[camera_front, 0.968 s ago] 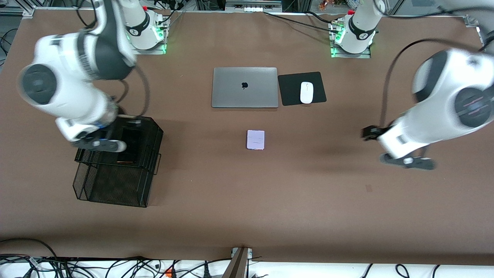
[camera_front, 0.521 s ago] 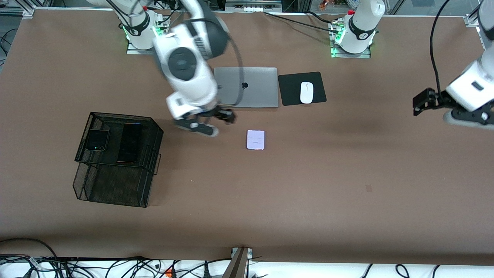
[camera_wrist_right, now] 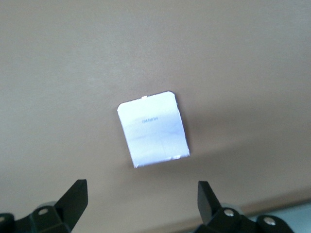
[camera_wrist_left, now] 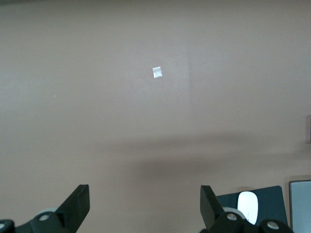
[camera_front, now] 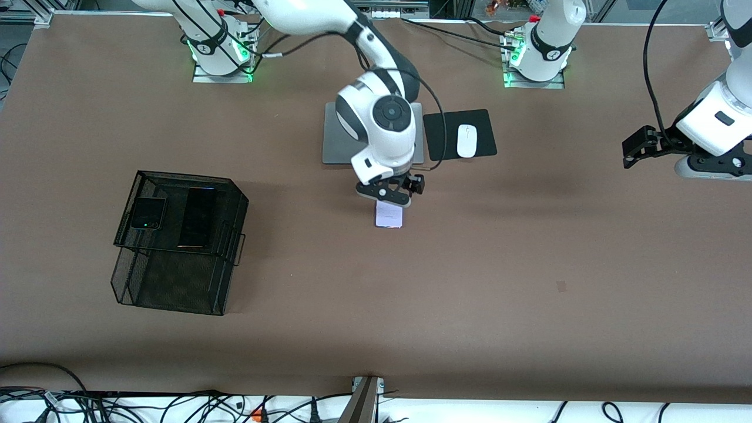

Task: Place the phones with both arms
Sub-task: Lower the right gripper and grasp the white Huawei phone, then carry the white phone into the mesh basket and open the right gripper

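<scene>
front view: right hand (camera_front: 392, 198) partly hiding white-pink phone (camera_front: 389, 217)

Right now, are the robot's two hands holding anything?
Right gripper: open, empty, over the white-pink phone.
Left gripper: open, empty, waiting over bare table.

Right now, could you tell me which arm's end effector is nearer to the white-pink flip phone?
The right. The right end effector hangs open just above the white-pink flip phone lying on the table. The left end effector, also open, waits over bare table at the left arm's end.
</scene>
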